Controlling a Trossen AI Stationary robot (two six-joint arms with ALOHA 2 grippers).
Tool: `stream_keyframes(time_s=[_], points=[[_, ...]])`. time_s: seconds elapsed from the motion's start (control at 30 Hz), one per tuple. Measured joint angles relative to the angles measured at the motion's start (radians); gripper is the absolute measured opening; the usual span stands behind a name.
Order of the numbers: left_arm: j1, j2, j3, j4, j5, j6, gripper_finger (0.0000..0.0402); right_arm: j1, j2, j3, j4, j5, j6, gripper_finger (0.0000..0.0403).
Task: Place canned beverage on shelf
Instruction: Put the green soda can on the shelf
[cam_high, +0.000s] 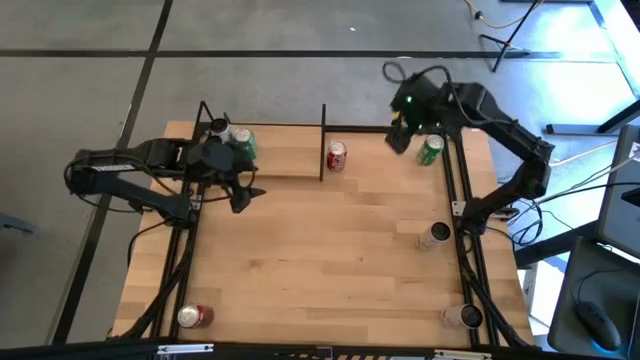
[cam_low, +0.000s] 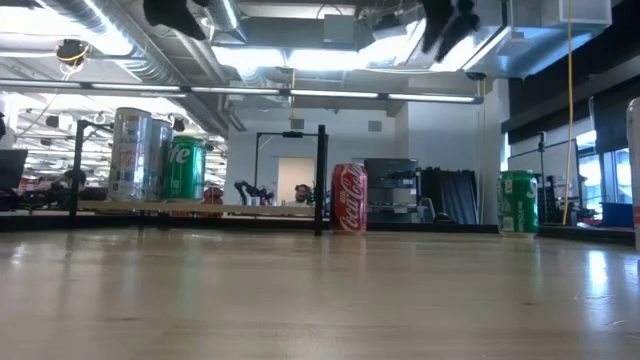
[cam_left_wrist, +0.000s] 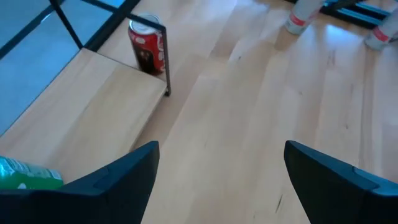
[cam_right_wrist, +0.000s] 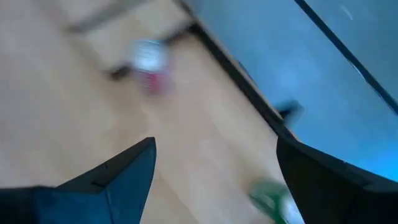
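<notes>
The shelf (cam_high: 270, 158) lies along the far edge of the table (cam_high: 330, 260), toward eleven o'clock from the table's centre — a narrow light-wood board framed by thin black rods. Three cans stand on its left end, touching or nearly so: two silver cans (cam_high: 220, 134) and a green can (cam_high: 243, 143); in the low view they show side by side, the silver ones (cam_low: 132, 153) left of the green one (cam_low: 185, 167). The rest of the board is bare.

A red cola can (cam_high: 337, 156) stands upright on the table just beside the shelf's right end post, at about twelve o'clock; the left wrist view shows it (cam_left_wrist: 146, 45) behind that post, off the board. Another green can (cam_high: 430, 150) stands near the far right corner, at about one o'clock. Two pale cans (cam_high: 437, 235) (cam_high: 468, 316) sit along the right edge, at three and five o'clock, and a red can (cam_high: 194, 316) sits at the near left corner, at seven o'clock.

The left gripper (cam_high: 247, 195) hangs above the table just in front of the shelf's left end, its jaws spread wide with nothing between them. The right gripper (cam_high: 397, 140) hovers above the far edge, between the cola can and the green can at one o'clock — jaws likewise apart and empty.
</notes>
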Motion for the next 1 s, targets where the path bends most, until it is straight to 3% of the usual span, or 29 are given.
stream_keyframes(time_s=[0.2,0.37,0.67,0.8,1.0], points=[[0.000,-0.093,-0.141,0.095,0.000,0.016,0.0332,-0.182,0.003,0.000,-0.081,0.140,0.169,0.0321],[0.000,-0.141,-0.212,0.176,0.028,0.001,0.0332,-0.270,0.009,-0.001,-0.086,0.075,0.249,0.0321],[0.001,-0.149,-0.225,0.222,0.030,-0.030,0.0332,-0.349,0.110,-0.008,-0.159,0.107,0.228,0.0321],[0.001,-0.149,-0.225,0.225,0.026,-0.053,0.0332,-0.374,0.109,-0.118,-0.131,0.090,0.229,0.0321],[0.001,-0.149,-0.225,0.224,0.002,-0.056,0.0332,-0.383,0.073,-0.388,-0.045,0.101,0.234,0.0321]])
